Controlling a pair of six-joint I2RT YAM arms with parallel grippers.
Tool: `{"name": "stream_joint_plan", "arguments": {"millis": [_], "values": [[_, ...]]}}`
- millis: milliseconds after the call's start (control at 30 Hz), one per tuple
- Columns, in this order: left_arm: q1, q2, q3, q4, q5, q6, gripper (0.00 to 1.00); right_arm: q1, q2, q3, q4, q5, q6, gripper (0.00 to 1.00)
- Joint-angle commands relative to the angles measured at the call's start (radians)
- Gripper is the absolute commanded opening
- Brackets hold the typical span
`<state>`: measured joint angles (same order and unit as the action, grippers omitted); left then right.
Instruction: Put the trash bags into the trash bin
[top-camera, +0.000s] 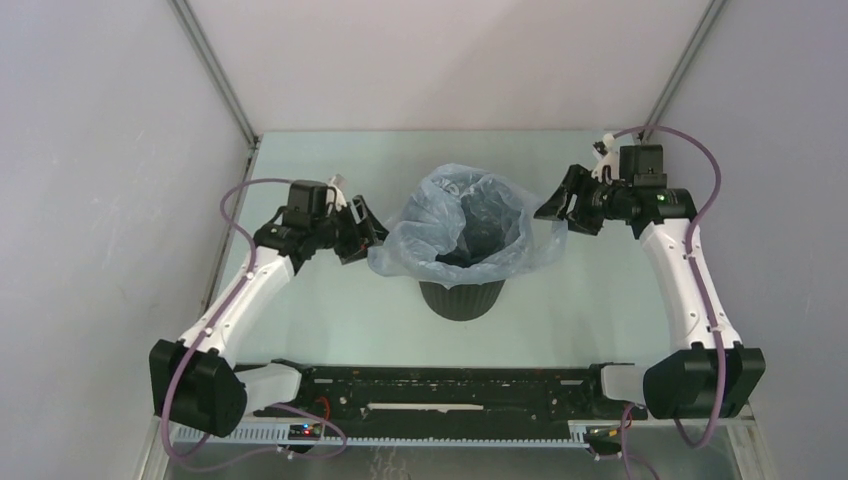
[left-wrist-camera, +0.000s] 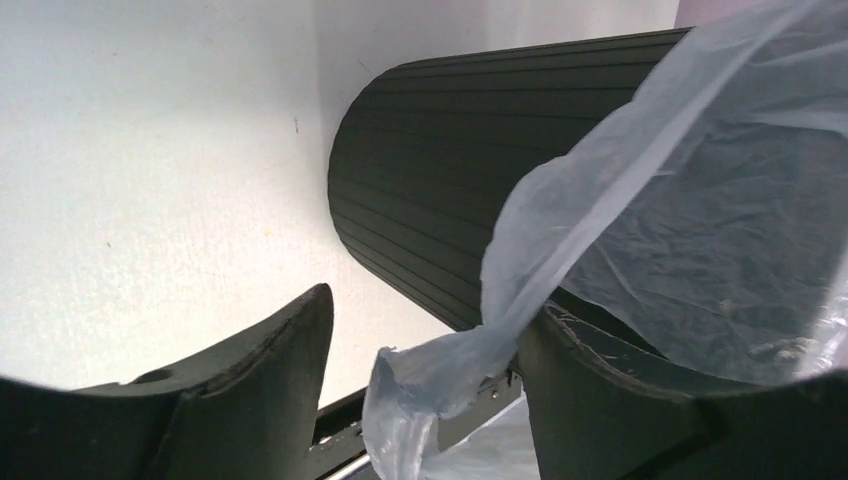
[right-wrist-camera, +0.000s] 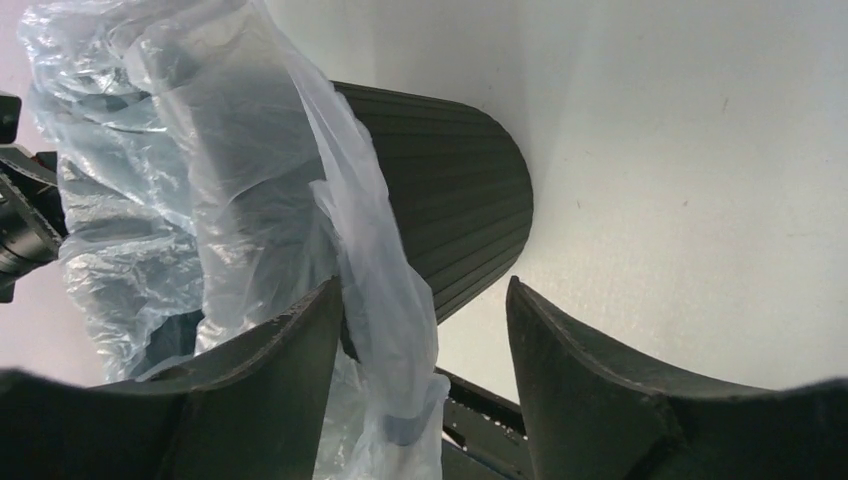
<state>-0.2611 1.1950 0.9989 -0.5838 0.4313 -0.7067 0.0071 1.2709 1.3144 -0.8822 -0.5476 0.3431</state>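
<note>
The black ribbed trash bin (top-camera: 462, 296) stands upright mid-table. The pale blue trash bag (top-camera: 460, 222) sits in its mouth, with its edges spread out over the rim on both sides. My left gripper (top-camera: 368, 232) is open at the bag's left edge. In the left wrist view the open gripper (left-wrist-camera: 428, 305) has a flap of the bag (left-wrist-camera: 690, 230) hanging loose against one finger, with the bin (left-wrist-camera: 430, 170) behind. My right gripper (top-camera: 553, 210) is open at the bag's right edge. In the right wrist view the gripper (right-wrist-camera: 424, 284) has a strip of bag (right-wrist-camera: 250, 170) draped beside one finger, near the bin (right-wrist-camera: 460, 210).
The pale table (top-camera: 600, 290) is enclosed by grey walls on the left, right and back. A black rail (top-camera: 440, 390) with the arm bases runs along the near edge.
</note>
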Motion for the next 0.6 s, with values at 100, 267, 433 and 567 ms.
{"name": "stream_joint_plan", "arguments": {"millis": [100, 267, 433, 567], "values": [[0.008, 0.006, -0.083, 0.136, 0.043, -0.052, 0.42, 0.001, 0.072, -0.025, 0.099, -0.039, 0.027, 0.55], [0.008, 0.032, -0.126, 0.167, 0.047, -0.079, 0.24, 0.001, 0.155, -0.039, 0.053, -0.014, 0.037, 0.26], [0.008, 0.005, -0.161, 0.180, 0.029, -0.098, 0.20, 0.001, 0.179, -0.074, 0.028, 0.014, 0.026, 0.03], [0.007, 0.013, -0.186, 0.185, 0.027, -0.110, 0.17, 0.001, 0.194, -0.094, 0.034, 0.018, 0.036, 0.02]]}}
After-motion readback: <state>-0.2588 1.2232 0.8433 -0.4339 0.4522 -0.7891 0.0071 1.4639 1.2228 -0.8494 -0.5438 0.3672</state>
